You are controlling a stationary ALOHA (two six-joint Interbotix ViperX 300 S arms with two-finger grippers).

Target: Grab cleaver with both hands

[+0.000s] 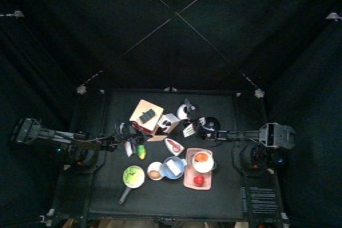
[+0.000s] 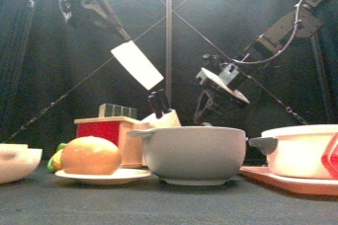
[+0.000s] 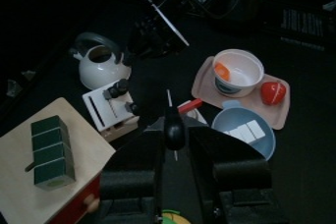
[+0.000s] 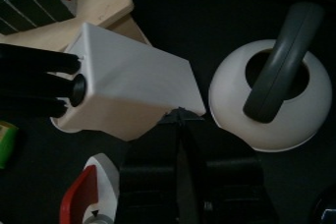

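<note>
The cleaver [image 2: 136,63] has a broad pale blade and hangs tilted in the air above the knife block. My left gripper [image 3: 172,138] is shut on its handle. In the left wrist view the blade [image 3: 171,98] shows edge-on as a thin pale line running out from the jaws. My right gripper [image 2: 218,79] hangs to the right of the cleaver, apart from it. In the right wrist view the right gripper [image 4: 184,140] is over the white knife block [image 4: 125,81], its jaws close together and empty.
A white kettle [image 4: 269,90] stands beside the knife block. A wooden board [image 3: 53,159], a pink tray [image 3: 269,120] with a white bowl [image 3: 239,71] and a blue bowl [image 3: 243,130] lie below. A grey pot [image 2: 196,150] and a bread bun stand at the front.
</note>
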